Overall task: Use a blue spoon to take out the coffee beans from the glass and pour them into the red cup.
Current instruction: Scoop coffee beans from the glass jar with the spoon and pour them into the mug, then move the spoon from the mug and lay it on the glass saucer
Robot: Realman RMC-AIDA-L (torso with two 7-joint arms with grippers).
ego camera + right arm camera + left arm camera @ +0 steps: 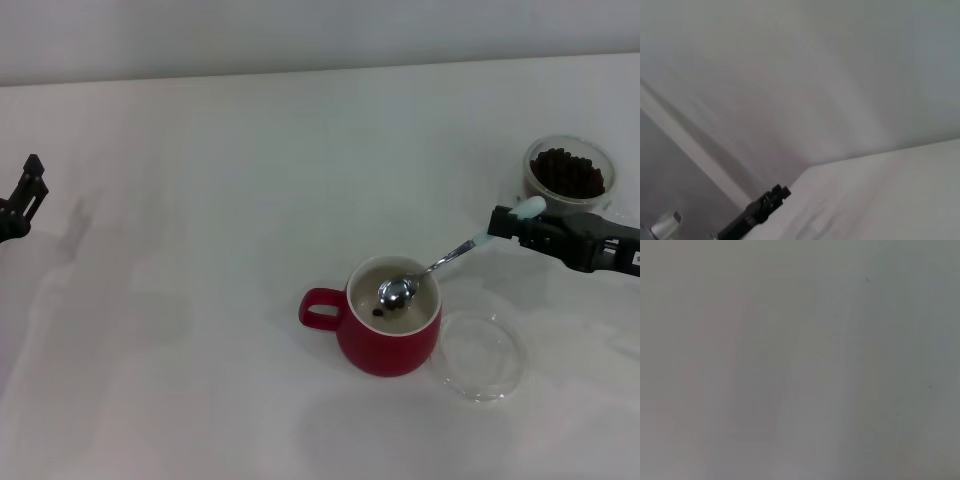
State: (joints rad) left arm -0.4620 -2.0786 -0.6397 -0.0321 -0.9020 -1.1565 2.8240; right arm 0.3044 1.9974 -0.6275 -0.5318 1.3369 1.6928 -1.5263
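In the head view the red cup stands near the table's middle front, its loop handle pointing left. The blue spoon slants over it: the shiny bowl hangs just above the cream inside, and the pale handle runs up right into my right gripper, which is shut on it. A few coffee beans lie inside the cup under the spoon's bowl. The glass, filled with dark beans, stands at the far right behind my right gripper. My left gripper is at the far left edge, away from everything.
A flat clear glass saucer lies right beside the red cup on its right. The right wrist view shows the other arm's dark gripper far off over the white table. The left wrist view shows only blank white surface.
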